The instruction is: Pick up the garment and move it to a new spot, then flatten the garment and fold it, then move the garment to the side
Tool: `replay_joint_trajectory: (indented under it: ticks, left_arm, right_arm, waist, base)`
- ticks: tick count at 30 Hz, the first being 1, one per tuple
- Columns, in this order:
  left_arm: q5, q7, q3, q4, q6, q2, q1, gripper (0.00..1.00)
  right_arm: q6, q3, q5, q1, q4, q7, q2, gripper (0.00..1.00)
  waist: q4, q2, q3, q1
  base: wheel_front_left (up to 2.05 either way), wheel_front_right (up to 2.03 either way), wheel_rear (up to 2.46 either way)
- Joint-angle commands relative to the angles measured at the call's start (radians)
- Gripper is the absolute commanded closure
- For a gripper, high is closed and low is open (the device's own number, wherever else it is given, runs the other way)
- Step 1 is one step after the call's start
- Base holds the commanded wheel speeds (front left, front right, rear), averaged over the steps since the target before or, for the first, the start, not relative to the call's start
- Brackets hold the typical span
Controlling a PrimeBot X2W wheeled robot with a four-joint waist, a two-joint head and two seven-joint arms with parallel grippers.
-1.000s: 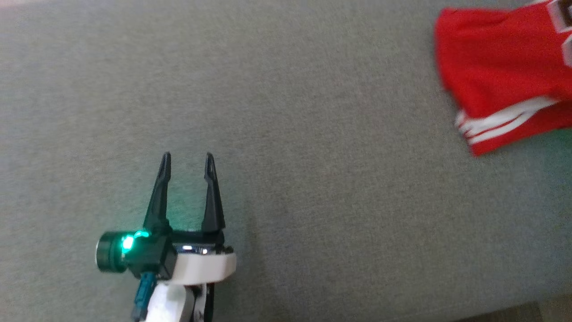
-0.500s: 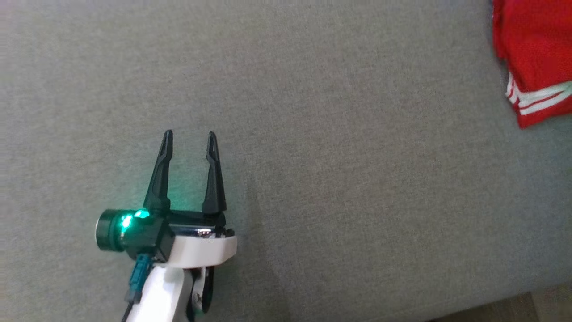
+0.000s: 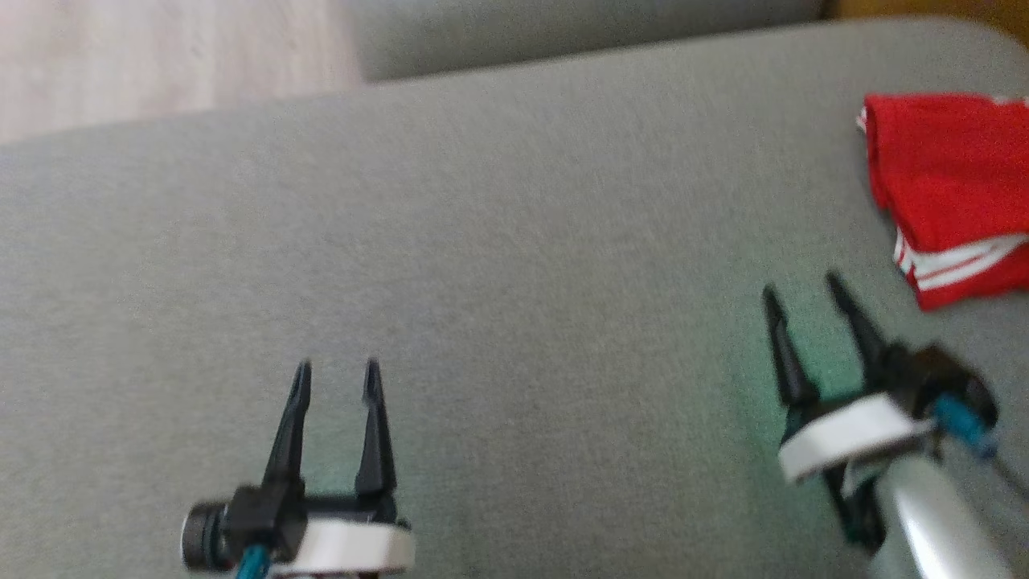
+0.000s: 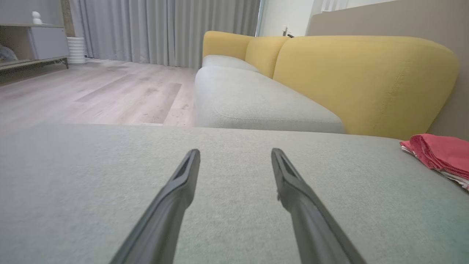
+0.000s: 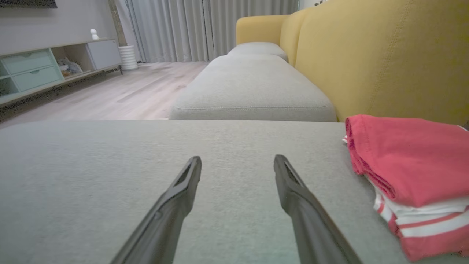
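Note:
The garment (image 3: pixel 953 181) is red with white stripes and lies folded at the far right of the grey sofa seat (image 3: pixel 514 281). It also appears at the right edge as the garment (image 4: pixel 441 152) in the left wrist view and as the garment (image 5: pixel 410 172) close by in the right wrist view. My right gripper (image 3: pixel 801 287) stands open and empty just left of and below it, apart from the cloth. My left gripper (image 3: pixel 336 370) is open and empty low on the left, over bare cushion.
A yellow backrest (image 5: pixel 381 58) runs behind the seat on the right. A second grey cushion (image 5: pixel 253 88) lies ahead, then wooden floor (image 4: pixel 91 95), grey curtains (image 4: pixel 165 29) and a low cabinet (image 5: pixel 44 66) at the left.
The head camera has tilted, so the seat's far edge and the floor now show. My right gripper has come into view, open, beside the garment. The left gripper stays open.

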Motion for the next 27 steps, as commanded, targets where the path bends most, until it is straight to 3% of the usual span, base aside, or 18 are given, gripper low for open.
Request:
replay_joint_trajectory:
  ticks: [1,7,12,27]
  left_arm:
    - [-0.004,-0.005,0.041,-0.022,0.007,-0.005,0.014,0.0]
    - [0.015,-0.005,0.074,-0.022,0.02,-0.005,0.091,0.0]
    - [0.03,-0.005,0.098,-0.024,0.011,-0.005,0.141,0.0]
    - [0.055,-0.005,0.115,-0.017,-0.015,-0.005,0.171,0.0]
  right_arm:
    - [-0.001,0.022,-0.009,0.031,-0.059,-0.011,0.011,0.0]
    - [-0.001,0.024,-0.081,0.188,-0.179,-0.011,0.082,0.0]
    - [-0.001,0.01,-0.113,0.259,-0.202,-0.011,0.108,0.0]
    - [-0.001,-0.02,-0.124,0.285,-0.19,-0.011,0.131,0.0]
  waist:
    - [0.064,0.0,-0.106,0.0003]
    - [0.1,0.0,-0.179,0.0003]
    - [0.105,0.0,-0.209,0.0003]
    - [0.089,0.0,-0.235,0.0003]
  base:
    - [0.0,0.0,0.0]
    - [0.0,0.0,0.0]
    - [0.0,0.0,0.0]
    - [0.0,0.0,0.0]
